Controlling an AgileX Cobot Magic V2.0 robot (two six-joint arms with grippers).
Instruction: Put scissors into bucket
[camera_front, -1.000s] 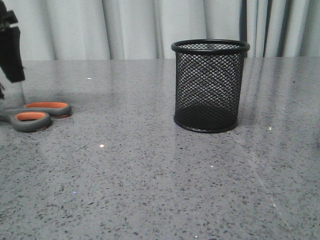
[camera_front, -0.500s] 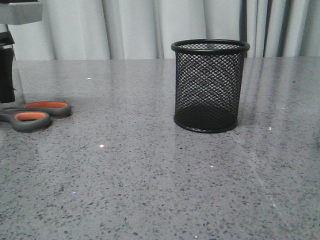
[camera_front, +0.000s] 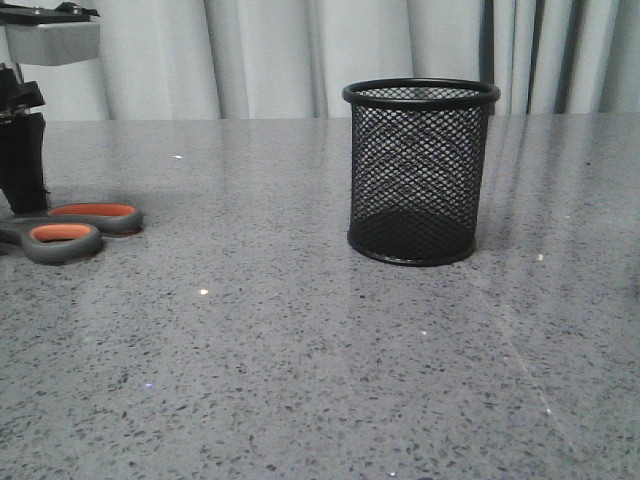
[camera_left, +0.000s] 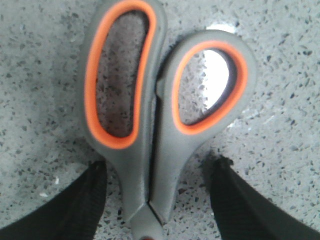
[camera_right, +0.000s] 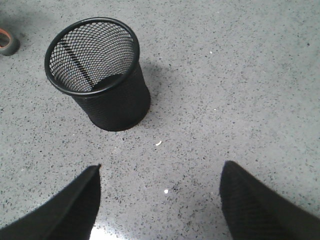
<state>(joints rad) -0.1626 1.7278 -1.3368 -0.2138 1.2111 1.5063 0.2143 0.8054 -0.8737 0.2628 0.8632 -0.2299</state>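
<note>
The scissors (camera_front: 70, 228) lie flat on the table at the far left, grey handles with orange-lined loops; their blades are out of view. My left gripper (camera_left: 159, 167) is open and low over them, one finger on each side of the handles' neck (camera_left: 150, 190), not touching. In the front view its grey housing and dark finger (camera_front: 22, 162) show, the finger just behind the handles. The bucket (camera_front: 420, 170), a black wire-mesh cup, stands upright and empty at centre right. My right gripper (camera_right: 160, 172) is open and empty, held above the table near the bucket (camera_right: 100, 70).
Grey speckled tabletop (camera_front: 300, 380) all around. Pale curtains (camera_front: 260, 55) hang behind the table's far edge. An orange bit of the scissors' handle (camera_right: 6, 40) shows at the edge of the right wrist view.
My left gripper has come down and shifted slightly right, from above the scissors to just behind their handles. The scissors and bucket have not moved.
</note>
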